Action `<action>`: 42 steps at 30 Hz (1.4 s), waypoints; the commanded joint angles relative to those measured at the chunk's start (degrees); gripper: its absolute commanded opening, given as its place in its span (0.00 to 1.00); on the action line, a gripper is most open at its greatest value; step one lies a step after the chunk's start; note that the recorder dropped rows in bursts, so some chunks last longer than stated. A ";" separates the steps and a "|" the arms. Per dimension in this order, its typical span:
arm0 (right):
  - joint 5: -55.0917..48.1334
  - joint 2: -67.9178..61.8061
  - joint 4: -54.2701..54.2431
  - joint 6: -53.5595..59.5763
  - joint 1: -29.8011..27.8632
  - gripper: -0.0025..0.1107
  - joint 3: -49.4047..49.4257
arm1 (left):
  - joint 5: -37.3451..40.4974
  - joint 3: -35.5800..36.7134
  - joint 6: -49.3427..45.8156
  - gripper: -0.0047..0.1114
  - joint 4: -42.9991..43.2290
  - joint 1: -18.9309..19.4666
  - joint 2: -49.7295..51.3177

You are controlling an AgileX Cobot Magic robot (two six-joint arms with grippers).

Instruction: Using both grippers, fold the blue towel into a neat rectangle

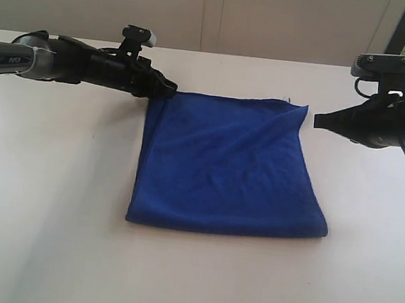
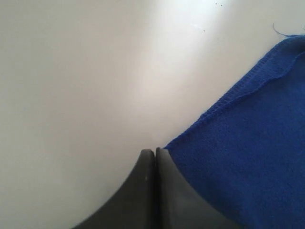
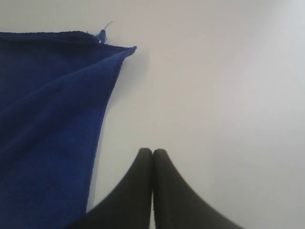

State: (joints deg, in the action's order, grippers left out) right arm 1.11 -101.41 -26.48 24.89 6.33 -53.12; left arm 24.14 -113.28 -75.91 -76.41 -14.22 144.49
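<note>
1. The blue towel [image 1: 230, 169] lies flat in the middle of the white table [image 1: 41, 221]. It is doubled over, with a rounded fold along its near edge and its loose edges stacked toward the table's far edge. The shape is squarish, so by my reading at least one more fold is due.
2. The left gripper [image 1: 167, 89] reaches low over the table to the towel's far left corner. Its fingers [image 2: 143, 186] are closed on the corner with the cloth pinched between them, and the stitched hem lies just beside the tip.
3. The right gripper [image 1: 317, 121] hovers just off the far right corner, pinched closed and empty. A loose thread [image 3: 106, 28] sticks up at that corner.
4. Each arm is posted at one far corner, probably so the pair can lift that edge together and keep the layers square.
5. A slanting ridge near the far right corner may need smoothing, or it could carry into the next fold.
</note>
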 commanded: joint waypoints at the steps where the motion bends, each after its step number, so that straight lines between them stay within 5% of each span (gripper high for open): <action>1: 1.07 -0.19 0.40 0.75 -0.50 0.02 -0.12 | 2.79 -0.42 -0.77 0.04 0.25 -0.18 -2.30; 14: 1.03 -0.19 0.50 0.75 -0.50 0.02 -0.12 | 4.37 -0.42 8.29 0.04 6.80 2.14 -4.04; 42: 1.13 -0.19 0.48 0.75 -0.50 0.02 -0.12 | 8.97 -0.42 10.64 0.04 7.56 4.34 -5.08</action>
State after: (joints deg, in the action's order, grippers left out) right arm 1.57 -101.41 -26.48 24.96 6.33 -53.12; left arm 31.85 -113.55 -65.88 -68.57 -10.08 140.81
